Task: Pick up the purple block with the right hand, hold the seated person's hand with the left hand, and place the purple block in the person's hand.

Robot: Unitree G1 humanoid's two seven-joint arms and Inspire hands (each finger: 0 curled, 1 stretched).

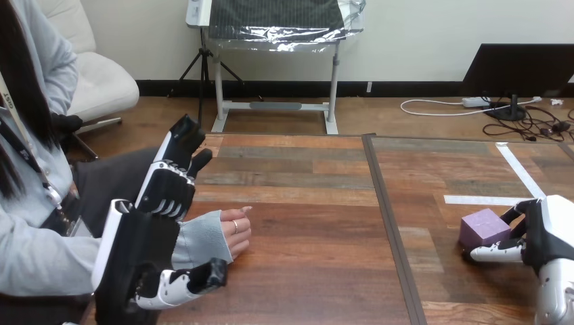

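**Purple block on the table, between the parts of the closing right hand**

The purple block (484,227) stands on the wooden table (311,203), at the right side and rather near. The right hand (545,233) comes in from the right edge and is just beside the block, on its right. This hand is closing. One white finger (497,252) reaches left along the near side of the block, low at its base, and a dark finger (513,213) is at the far right corner of the block. So the block lies between them, not lifted.

At the left, the person's hand (233,233) rests on the table, loosely curled. The left hand (145,237) is held well above the person's wrist, with its fingers (169,183) straight on the far side and its thumb (183,284) on the near side of the grey sleeve (200,240). It is open and not closed round the wrist. The two robot hands are well apart.
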